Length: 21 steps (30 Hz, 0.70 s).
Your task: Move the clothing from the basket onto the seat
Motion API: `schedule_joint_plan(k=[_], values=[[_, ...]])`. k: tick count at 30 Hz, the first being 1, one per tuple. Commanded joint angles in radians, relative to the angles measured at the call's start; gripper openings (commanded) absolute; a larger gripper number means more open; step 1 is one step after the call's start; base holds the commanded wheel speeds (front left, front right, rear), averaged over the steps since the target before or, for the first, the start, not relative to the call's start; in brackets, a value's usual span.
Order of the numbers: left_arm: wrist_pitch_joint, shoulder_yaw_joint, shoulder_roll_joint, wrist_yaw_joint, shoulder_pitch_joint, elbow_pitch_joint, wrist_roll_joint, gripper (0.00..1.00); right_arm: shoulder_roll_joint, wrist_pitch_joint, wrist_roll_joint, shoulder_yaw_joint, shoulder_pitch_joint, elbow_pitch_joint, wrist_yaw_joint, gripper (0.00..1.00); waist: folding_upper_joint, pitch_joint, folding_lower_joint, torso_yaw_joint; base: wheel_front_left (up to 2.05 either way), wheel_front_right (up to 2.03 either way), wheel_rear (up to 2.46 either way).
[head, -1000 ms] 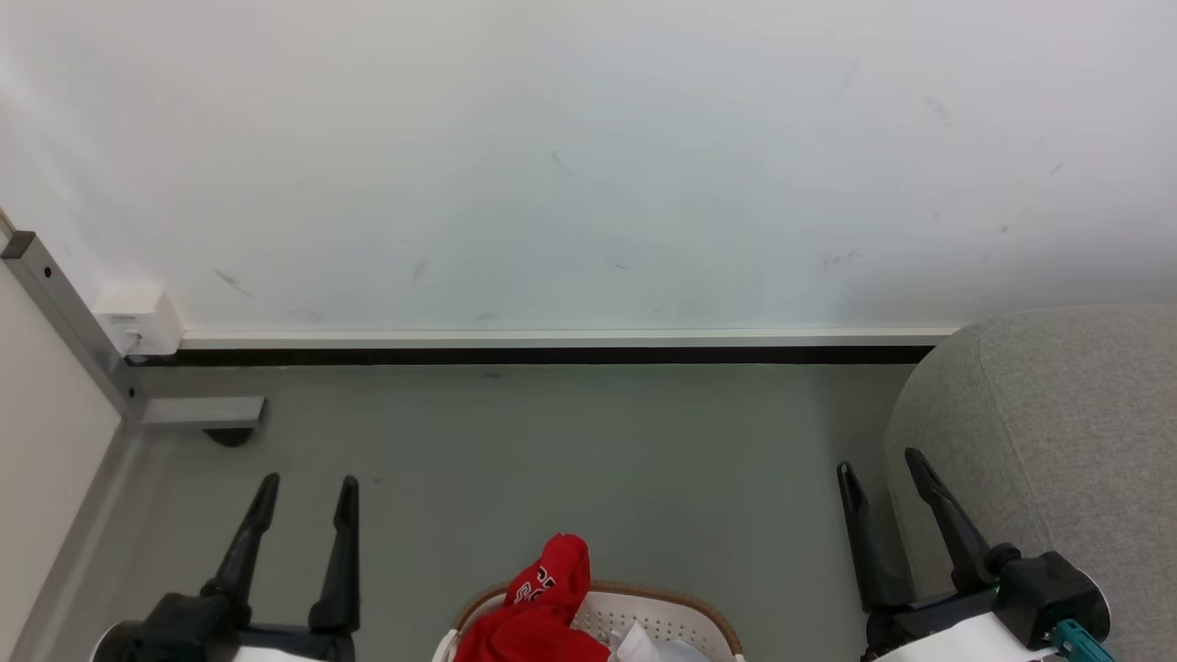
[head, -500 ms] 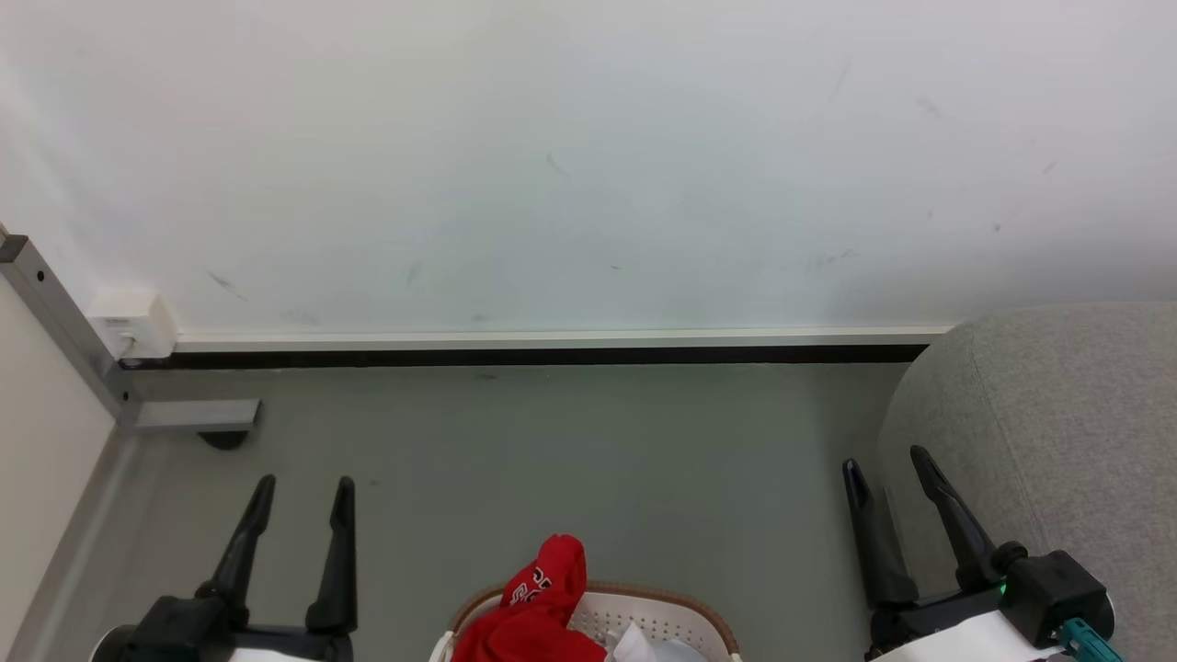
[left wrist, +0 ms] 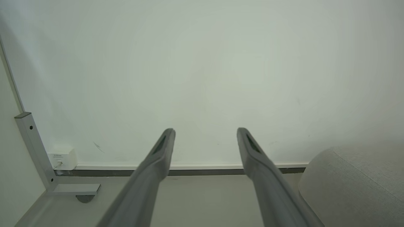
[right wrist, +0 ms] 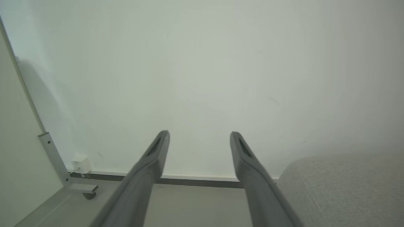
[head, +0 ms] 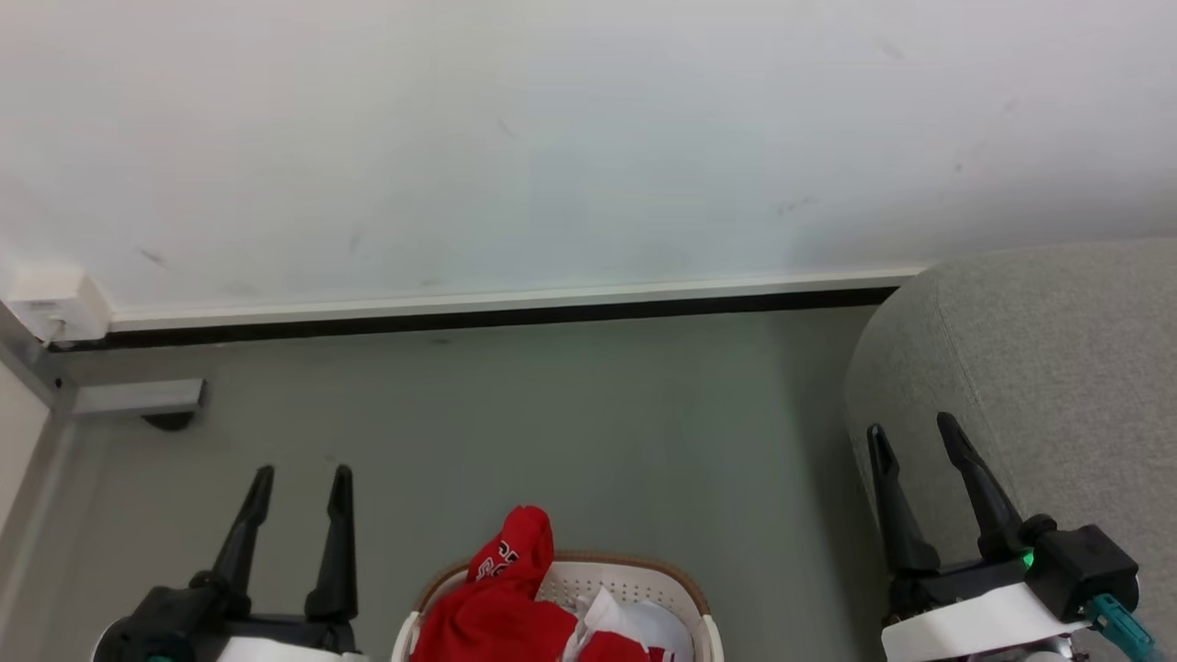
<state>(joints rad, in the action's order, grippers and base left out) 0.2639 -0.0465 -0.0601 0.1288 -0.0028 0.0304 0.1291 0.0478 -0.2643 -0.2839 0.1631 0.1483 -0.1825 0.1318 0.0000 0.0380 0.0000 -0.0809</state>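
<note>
Red clothing (head: 501, 607) with white lettering is heaped in the white basket (head: 644, 581) with a brown rim, at the bottom middle of the head view. The light-grey seat (head: 1048, 359) rises at the right (left wrist: 356, 183) (right wrist: 344, 189). My left gripper (head: 302, 473) stands open at the lower left, left of the basket, holding nothing (left wrist: 205, 130). At the lower right, in front of the seat's rounded end, my right gripper (head: 910, 425) is open and empty too (right wrist: 199, 133).
A white wall (head: 570, 138) with a pale skirting and dark gap runs across the back. At the left a grey metal frame foot (head: 138, 397) and a small white wall box (head: 55, 303) stand in the corner. Grey floor (head: 570, 432) lies between basket and wall.
The whole head view has shifted: the camera tilted down and turned a little right, so more of the basket and seat shows. Both grippers stay open.
</note>
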Motion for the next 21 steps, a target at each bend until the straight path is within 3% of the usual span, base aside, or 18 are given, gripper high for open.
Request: schedule_joint_plan(k=[1,13,21], values=[[0.001,0.005,-0.009,0.002,-0.021,0.008,0.005,1.0,0.005,0.0,-0.005,-0.003,0.021,0.011,-0.002,1.0,0.0,0.045,0.0,-0.029,0.0,0.0,0.0],[-0.005,0.092,-0.066,0.001,-0.115,0.193,0.054,1.0,0.004,0.0,-0.007,-0.001,0.078,0.047,-0.002,1.0,0.0,0.191,0.0,-0.092,0.0,0.0,0.0],[-0.106,0.228,-0.164,0.001,-0.263,0.422,0.114,1.0,0.004,0.0,-0.007,-0.004,0.139,0.091,-0.002,1.0,0.0,0.348,0.0,-0.123,0.0,0.0,0.0]])
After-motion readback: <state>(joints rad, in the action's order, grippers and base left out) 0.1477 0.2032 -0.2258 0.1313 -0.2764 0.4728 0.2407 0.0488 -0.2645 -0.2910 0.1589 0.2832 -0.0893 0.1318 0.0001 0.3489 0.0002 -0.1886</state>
